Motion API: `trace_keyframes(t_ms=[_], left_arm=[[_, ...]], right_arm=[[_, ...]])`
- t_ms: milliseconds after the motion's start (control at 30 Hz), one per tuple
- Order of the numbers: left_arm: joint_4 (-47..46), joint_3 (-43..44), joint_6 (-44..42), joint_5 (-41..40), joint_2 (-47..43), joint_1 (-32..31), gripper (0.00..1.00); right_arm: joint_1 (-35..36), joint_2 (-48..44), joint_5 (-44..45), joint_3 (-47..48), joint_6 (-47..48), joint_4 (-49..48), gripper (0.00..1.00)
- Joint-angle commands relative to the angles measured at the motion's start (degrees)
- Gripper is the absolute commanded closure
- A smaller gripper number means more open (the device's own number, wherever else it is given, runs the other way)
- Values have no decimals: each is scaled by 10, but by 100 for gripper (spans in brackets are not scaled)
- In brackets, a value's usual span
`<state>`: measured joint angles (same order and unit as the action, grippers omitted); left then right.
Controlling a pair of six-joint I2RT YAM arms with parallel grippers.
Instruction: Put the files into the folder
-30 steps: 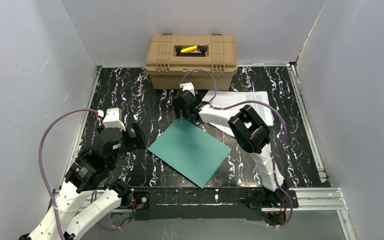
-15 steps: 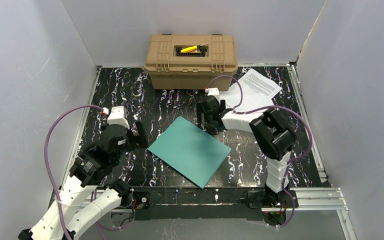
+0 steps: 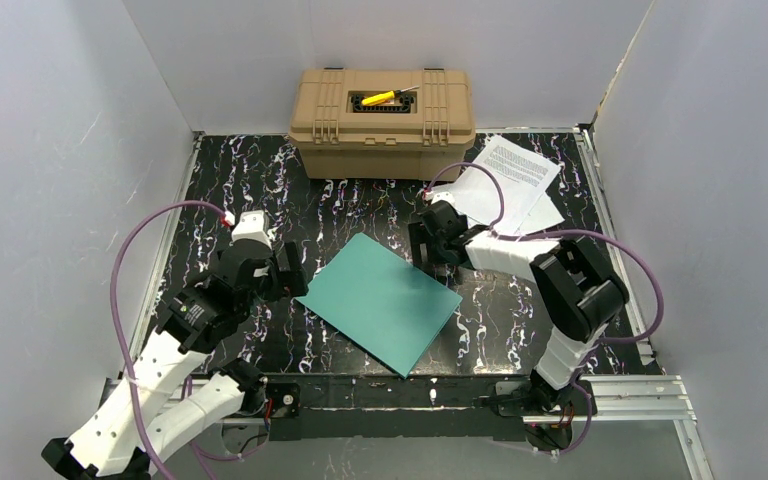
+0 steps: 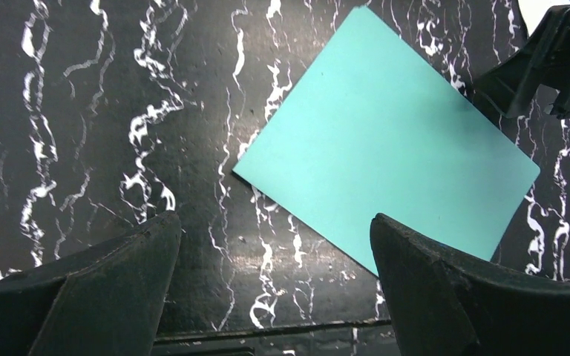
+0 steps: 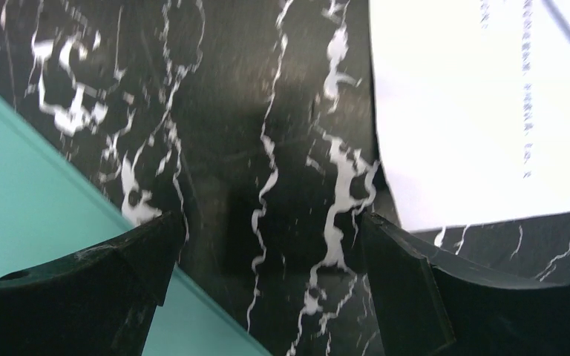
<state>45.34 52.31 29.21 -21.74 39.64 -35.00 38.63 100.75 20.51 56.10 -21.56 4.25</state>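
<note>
Inspection, as I see it from my station: both arms are built alike. The left arm (image 3: 152,378) and right arm (image 3: 554,352) have white shell links between bulky black joint housings. The left purple cable (image 3: 120,300) loops to a white wrist module (image 3: 251,228) with a red plug; the right purple cable (image 3: 649,300) arcs likewise. The left gripper (image 4: 273,226) and right gripper (image 5: 271,222) have matte black, wedge-shaped fingers (image 4: 96,289). I note pale scuffing on the right pair's edges.
</note>
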Motion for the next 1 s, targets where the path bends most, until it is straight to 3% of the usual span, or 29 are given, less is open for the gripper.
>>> trace_keyframes(t_ms=[0,367,667,967], left_arm=[[47,-1,60,30,7,-2,2],[49,-74,186,162,40,-2,2],[-46,-163,240,264,81,-1,2],[-164,-199,261,326,198,-2,2]], right_arm=[[0,-52,-75,-8,22,57,1],[0,-94,-201,-59,15,40,1],[0,-114,-256,-114,22,26,1],[0,-167,-296,-205,0,-12,1]])
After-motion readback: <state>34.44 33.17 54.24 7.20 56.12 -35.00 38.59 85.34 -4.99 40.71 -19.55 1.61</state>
